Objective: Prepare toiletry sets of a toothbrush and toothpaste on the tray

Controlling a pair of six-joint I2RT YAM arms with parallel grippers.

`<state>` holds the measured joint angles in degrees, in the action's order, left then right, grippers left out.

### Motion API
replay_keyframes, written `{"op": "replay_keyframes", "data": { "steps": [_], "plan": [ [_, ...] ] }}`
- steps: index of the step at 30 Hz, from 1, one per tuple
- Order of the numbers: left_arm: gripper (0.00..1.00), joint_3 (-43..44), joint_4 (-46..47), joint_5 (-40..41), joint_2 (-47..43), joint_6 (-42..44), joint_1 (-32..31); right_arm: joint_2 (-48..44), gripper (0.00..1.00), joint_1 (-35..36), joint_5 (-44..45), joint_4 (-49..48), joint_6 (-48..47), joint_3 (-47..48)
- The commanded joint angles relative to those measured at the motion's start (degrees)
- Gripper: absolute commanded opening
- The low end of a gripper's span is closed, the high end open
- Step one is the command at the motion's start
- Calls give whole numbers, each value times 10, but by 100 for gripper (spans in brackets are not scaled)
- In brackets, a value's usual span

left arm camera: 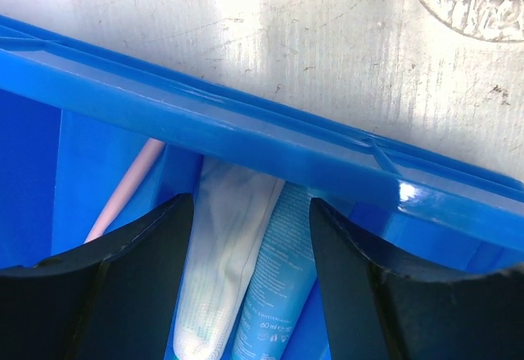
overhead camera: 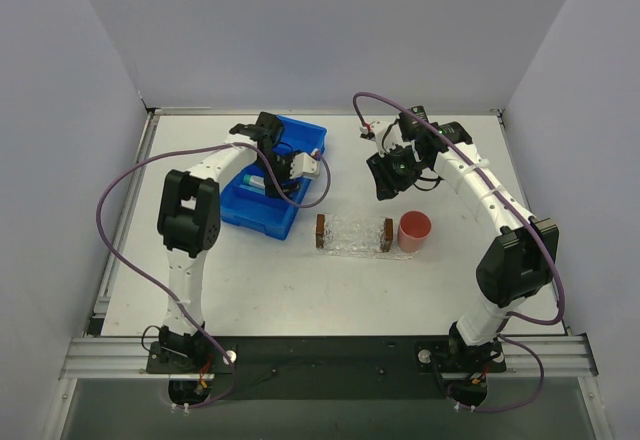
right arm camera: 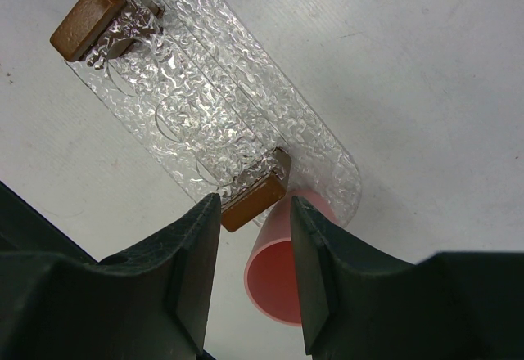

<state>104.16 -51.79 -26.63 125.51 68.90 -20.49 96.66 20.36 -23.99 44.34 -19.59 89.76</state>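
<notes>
Hovering low over the blue bin [left arm camera: 246, 131] at the desk's [overhead camera: 300, 290] left side, the left pincer [left arm camera: 250, 204] has its jaws spread wide and grips nothing. Right between those jaws lie the pale toothpaste tube [left arm camera: 214, 278] and the bluer toothpaste tube [left arm camera: 278, 286], side by side on the bin floor. The pink toothbrush [left arm camera: 123, 190] lies in the bin too, just left of the tubes in the left wrist view and outside the jaws.

Over to the middle of the desk: the clear tray [right arm camera: 213, 106] sits with a brown block [right arm camera: 86, 18] at each short end and nothing on it but a pink cup. The cup [right arm camera: 274, 282] stands on its right end. The right pincer [right arm camera: 254, 213] hangs above the desk, on the far side of that end, jaws partly apart and holding nothing.
</notes>
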Motion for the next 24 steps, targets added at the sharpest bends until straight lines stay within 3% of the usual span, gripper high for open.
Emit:
{"op": "replay_keyframes", "data": {
  "steps": [1, 11, 18, 24],
  "plan": [
    [70, 10, -21, -4, 28, 41, -2, -14, 35, 4, 1, 10, -6, -4],
    [66, 2, -45, 12, 61, 66, -3, -15, 35, 4, 2, 11, -5, -4],
    [58, 17, -74, 18, 81, 78, -9, -15, 35, 4, 3, 11, -5, -4],
    [33, 38, -113, 34, 100, 91, -14, -15, 35, 5, 4, 10, -5, -3]
  ]
}}
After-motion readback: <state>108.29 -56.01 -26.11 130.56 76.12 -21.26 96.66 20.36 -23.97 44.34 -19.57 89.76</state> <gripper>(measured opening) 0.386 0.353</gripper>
